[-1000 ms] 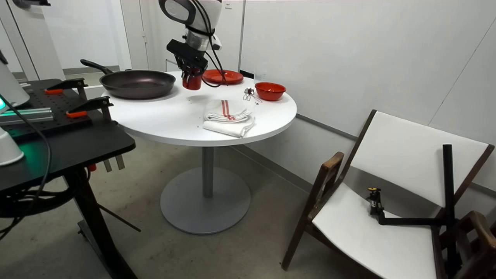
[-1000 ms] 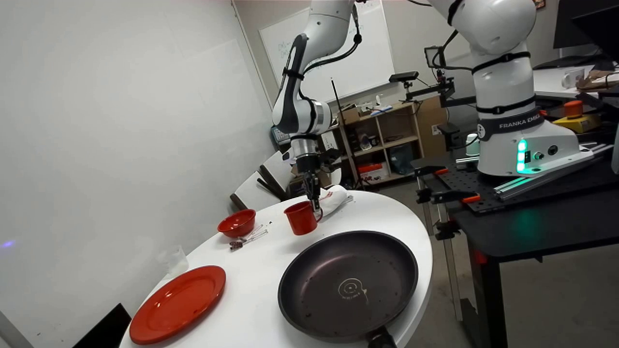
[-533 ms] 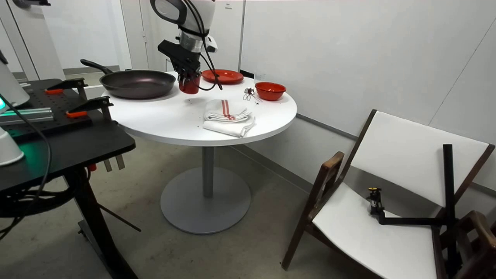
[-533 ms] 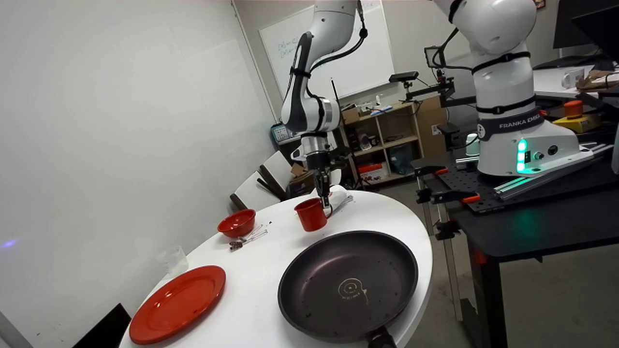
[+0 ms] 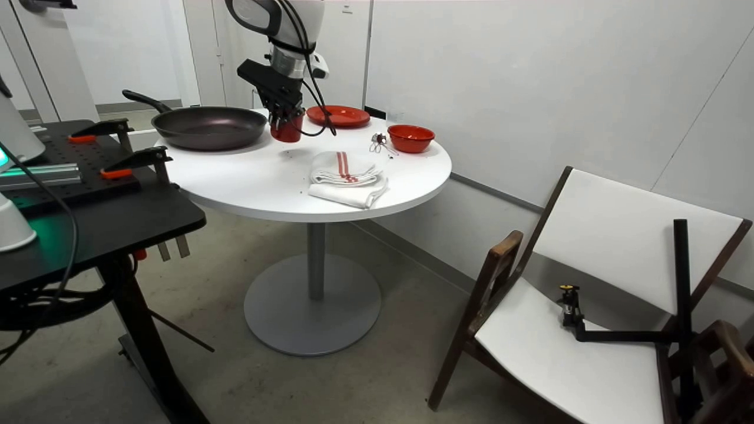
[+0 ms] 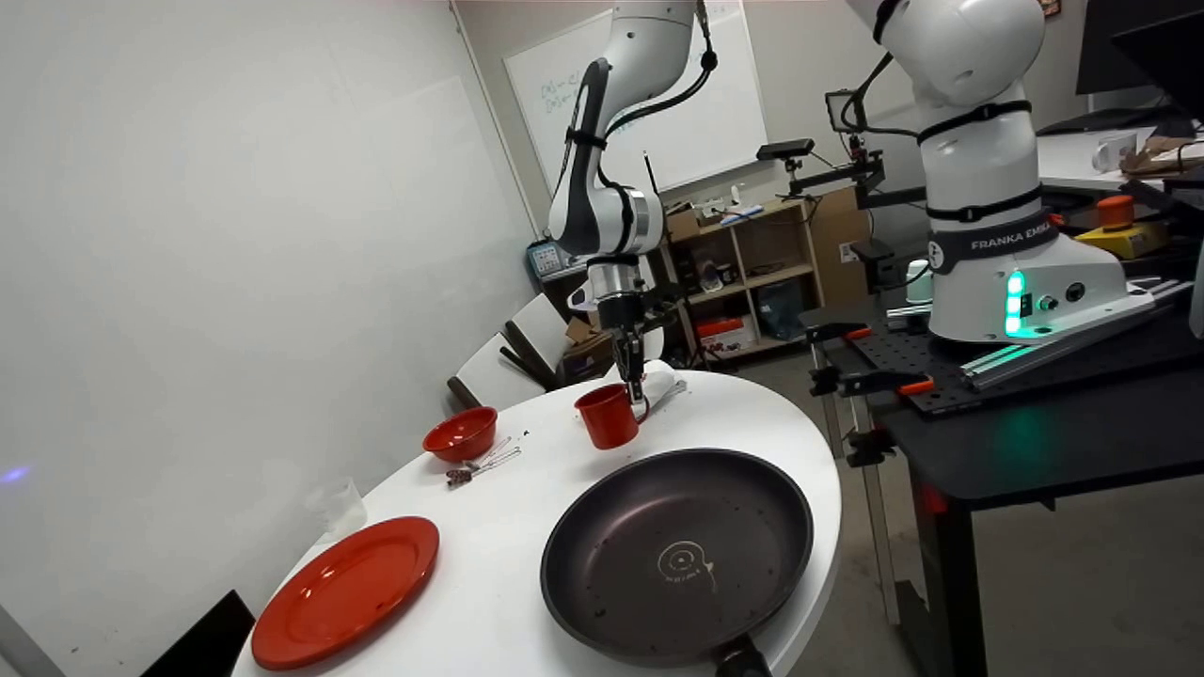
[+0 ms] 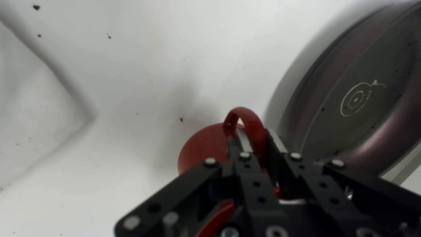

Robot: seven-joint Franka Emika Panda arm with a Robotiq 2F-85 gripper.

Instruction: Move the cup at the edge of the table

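The cup (image 5: 285, 132) is a small red mug with a side handle. It shows in both exterior views, here slightly tilted (image 6: 609, 418), and in the wrist view (image 7: 202, 144). My gripper (image 6: 637, 387) is shut on its handle; in the wrist view the handle lies between the fingertips (image 7: 259, 138), one finger passing through its loop. The cup hangs a little above the round white table (image 5: 253, 182), with a faint shadow below it. It is between the frying pan and the folded towel. In an exterior view the gripper (image 5: 287, 115) partly covers the cup.
The black frying pan (image 6: 677, 555) is close beside the cup. A folded white towel (image 5: 347, 176), red bowl (image 5: 410, 139), whisk-like wire items (image 6: 484, 465), red plate (image 6: 348, 592) and a clear container (image 6: 339, 508) also stand on the table. A dark bench (image 5: 118, 218) is beside it.
My gripper and the held cup have moved a short way across the table, away from the red plate and bowl. In the last half second they have barely moved.
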